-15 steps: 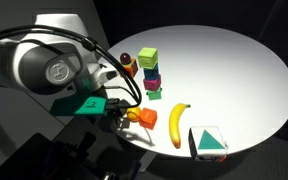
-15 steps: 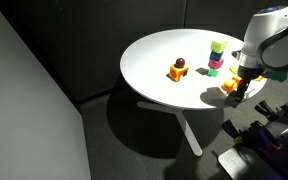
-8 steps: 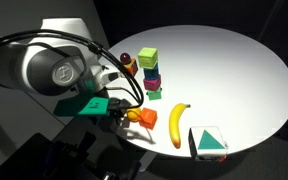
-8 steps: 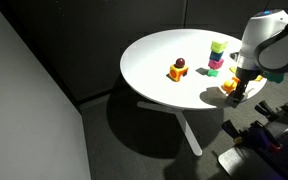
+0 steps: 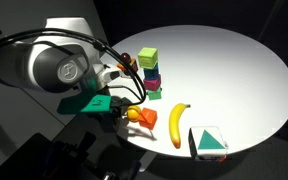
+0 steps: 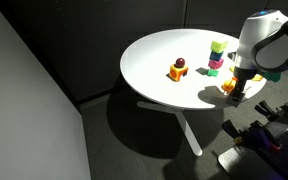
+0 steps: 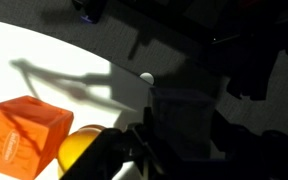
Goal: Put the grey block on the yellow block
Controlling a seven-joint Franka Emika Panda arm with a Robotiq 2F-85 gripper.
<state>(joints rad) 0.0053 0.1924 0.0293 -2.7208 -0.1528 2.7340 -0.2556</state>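
My gripper (image 5: 122, 113) hangs low at the table (image 5: 234, 70) edge. In the wrist view its fingers are dark and blurred, so I cannot tell how wide they stand or if they hold something. Just beside them lie an orange block (image 7: 26, 135) and a yellow ball (image 7: 79, 150), touching each other. Between the fingers I see a dim grey shape (image 7: 181, 112). It may be the grey block, but it is too dark to be sure, and in both exterior views I do not find that block. The yellow block (image 5: 147, 58) is farther in over the table, well apart from the gripper. It stands with a magenta cube (image 5: 151, 72) and a teal cube (image 5: 152, 83), on top or behind, I cannot tell. I judge the coming move must go up and away from the table.
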